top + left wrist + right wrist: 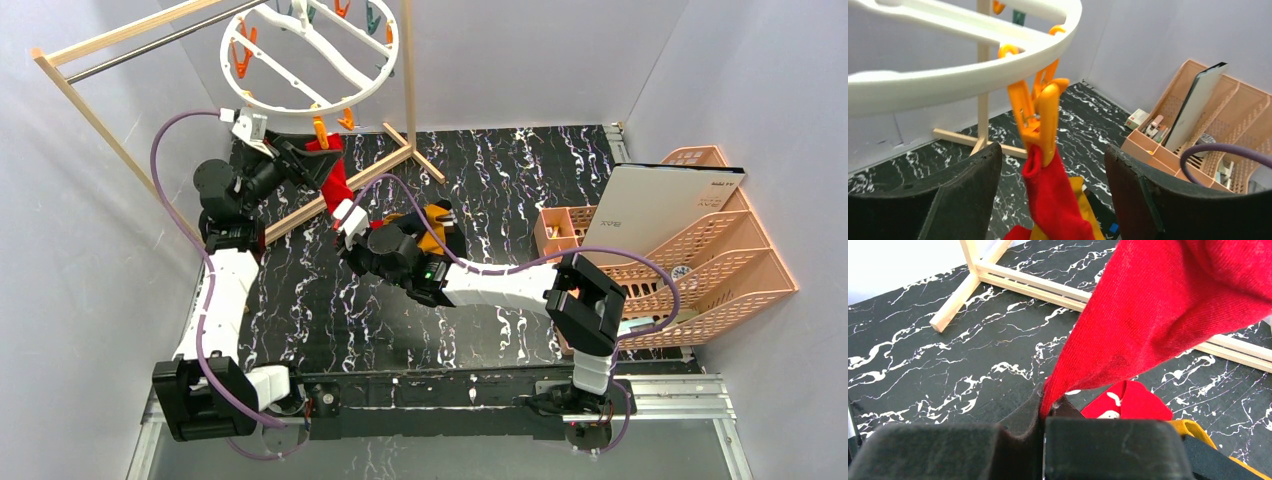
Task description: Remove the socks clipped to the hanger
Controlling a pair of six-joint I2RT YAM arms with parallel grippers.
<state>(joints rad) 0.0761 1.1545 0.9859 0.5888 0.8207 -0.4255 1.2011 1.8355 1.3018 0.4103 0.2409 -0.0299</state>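
Note:
The white ring hanger point(310, 62) hangs from the rack rod. An orange clip point(1040, 112) on its rim point(973, 70) pinches the top of a red sock point(1055, 195). My left gripper point(1053, 149) is open, with one finger on each side of the clip and sock top, not touching them. The red sock point(335, 175) stretches down to my right gripper point(1050, 407), which is shut on its lower end. On the table lie another red sock with white marks point(1128, 402) and a mustard sock point(435, 222) on a black one.
The wooden rack's foot bars point(340, 190) lie on the black marbled table below the hanger, its post point(408, 70) behind. Peach plastic baskets point(720, 270) with a white board point(660, 205) stand at the right. More orange and teal clips point(372, 20) fringe the ring.

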